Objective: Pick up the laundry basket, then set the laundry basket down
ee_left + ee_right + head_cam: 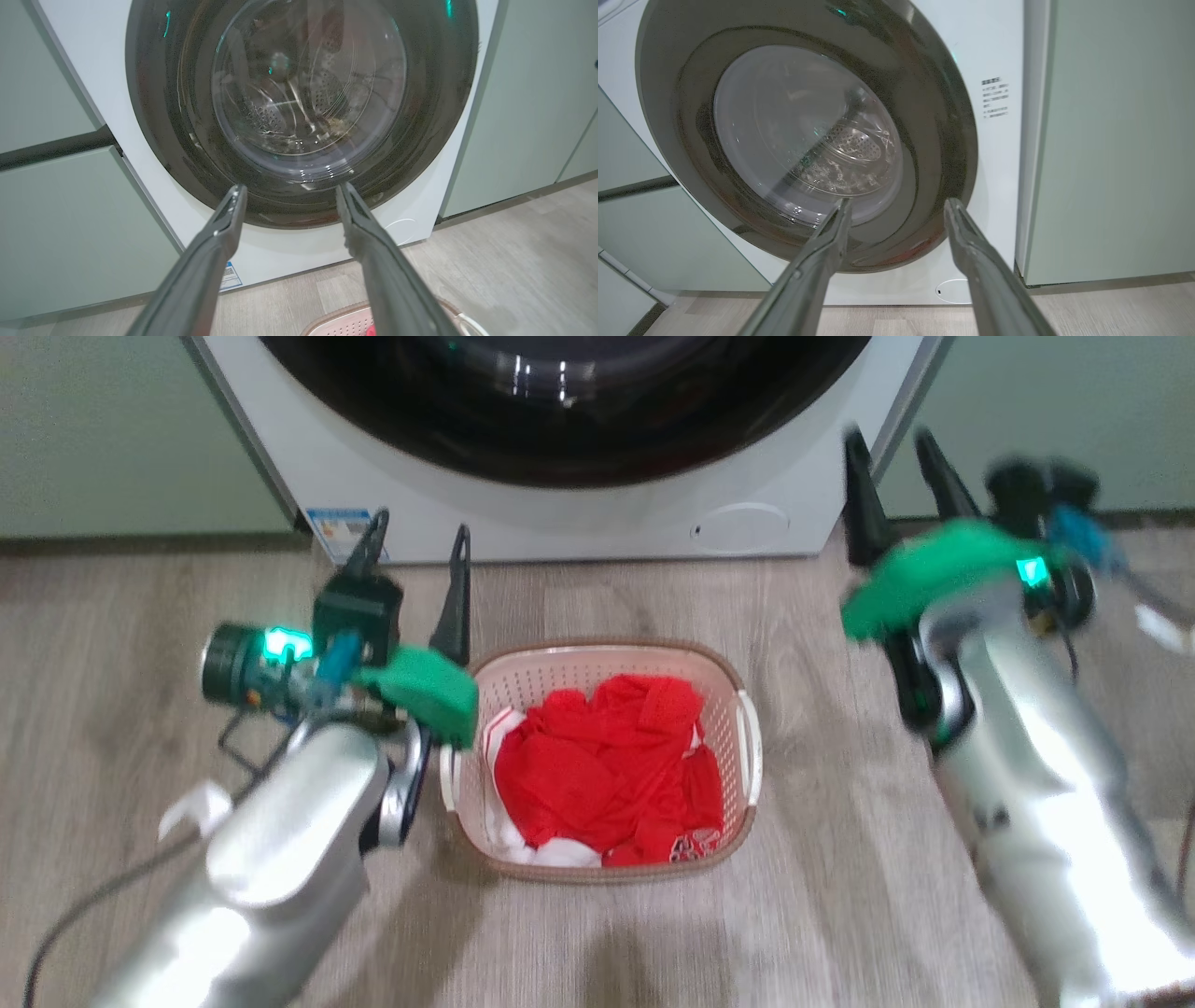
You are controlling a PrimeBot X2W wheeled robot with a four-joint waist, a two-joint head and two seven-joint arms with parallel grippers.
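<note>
On grey wood-look floor, in front of white front-loading washing machine, sits small rounded-rectangular cream plastic laundry basket with perforated walls, brown woven-look rim and white side handles. It stands upright on the floor, held by neither arm. Crumpled red mesh clothing with some white fabric fills it. Left gripper is just beside the basket's left side, jaws apart with nothing between them, fingers pointing toward the washer. Left wrist view: left gripper jaws apart against dark round glass door, basket corner at bottom edge. Right gripper is well apart from the basket on its right, motion-blurred, jaws apart and empty. Right wrist view confirms this for right gripper. Pale green cabinet fronts flank the washer.
</note>
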